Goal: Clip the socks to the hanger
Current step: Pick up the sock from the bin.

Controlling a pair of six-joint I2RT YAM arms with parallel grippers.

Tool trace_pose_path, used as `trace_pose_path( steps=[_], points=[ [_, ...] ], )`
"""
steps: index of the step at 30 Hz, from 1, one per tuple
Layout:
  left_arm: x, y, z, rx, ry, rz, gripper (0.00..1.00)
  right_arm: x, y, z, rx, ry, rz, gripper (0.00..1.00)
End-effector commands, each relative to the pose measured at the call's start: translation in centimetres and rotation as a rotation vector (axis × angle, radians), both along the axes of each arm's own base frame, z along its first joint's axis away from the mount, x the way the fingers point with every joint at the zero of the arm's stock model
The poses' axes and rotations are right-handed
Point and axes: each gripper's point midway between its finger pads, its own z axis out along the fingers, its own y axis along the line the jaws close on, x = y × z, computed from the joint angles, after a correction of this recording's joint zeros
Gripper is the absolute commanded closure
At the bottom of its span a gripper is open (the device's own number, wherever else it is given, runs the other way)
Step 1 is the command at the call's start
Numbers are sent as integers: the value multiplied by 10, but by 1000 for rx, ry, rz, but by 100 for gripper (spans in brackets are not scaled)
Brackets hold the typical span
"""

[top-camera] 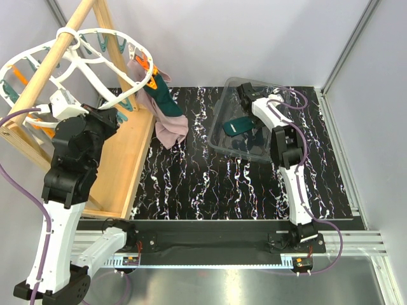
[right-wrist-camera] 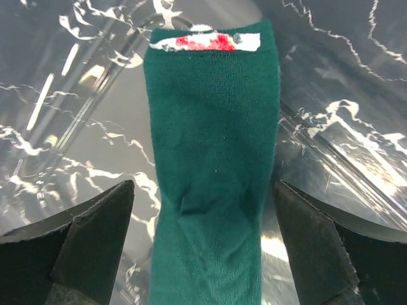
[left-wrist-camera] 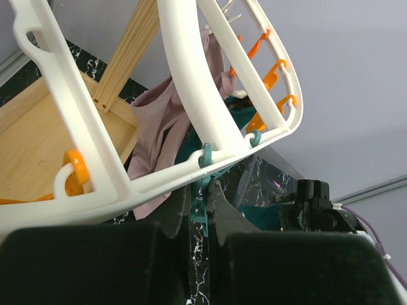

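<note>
While the right hand (right-wrist-camera: 203,190) hangs wide open inside a clear plastic bin (top-camera: 219,130), holding nothing, one dark green sock (right-wrist-camera: 210,127) lies flat between its spread fingers (right-wrist-camera: 95,241), a red-and-white patch at its far end. The bin sits on the right of the black marbled desk (top-camera: 191,184). At upper left, the white oval hanger (top-camera: 95,60) hangs on a wooden frame (top-camera: 127,159). The left hand (left-wrist-camera: 201,194) is beneath its rim, fingers nearly closed, pinching a teal peg (left-wrist-camera: 199,213). The second green sock (top-camera: 157,95) hangs from the hanger, beside a mauve cloth (top-camera: 172,130).
</note>
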Motion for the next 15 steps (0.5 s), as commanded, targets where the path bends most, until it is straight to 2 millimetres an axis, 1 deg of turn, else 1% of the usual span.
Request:
trace_pose_path(
  steps=[1,2,4,5,7,8,9,12,13,14,15],
  points=[
    [-3,-9,-8,-13,23,-52,100,21,-5,15,-33,-87,-15,5],
    [-3,-10,-9,-13,23,-54,100,22,-5,12,-44,-80,-7,6],
    [-2,-11,-12,-13,32,-58,100,26,-7,13,-59,-82,6,9],
    [-1,-11,-13,-13,35,-58,100,27,-6,8,-64,-75,12,10],
    [0,-12,-16,-13,40,-59,100,29,-3,5,-65,-68,31,16],
    [0,-11,-16,-13,41,-56,100,29,-2,1,-65,-60,37,19],
    [0,-11,-17,-12,43,-56,100,31,-1,2,-64,-61,43,20],
    [0,-12,-17,-16,41,-57,100,33,2,-1,-66,-50,72,36],
    [-1,-12,-17,-16,40,-60,100,34,2,-1,-67,-52,77,50],
    [-1,-11,-17,-16,41,-57,100,35,3,1,-69,-55,84,58],
    [-1,-12,-17,-14,41,-59,100,34,3,-1,-75,-41,107,69]
  ],
)
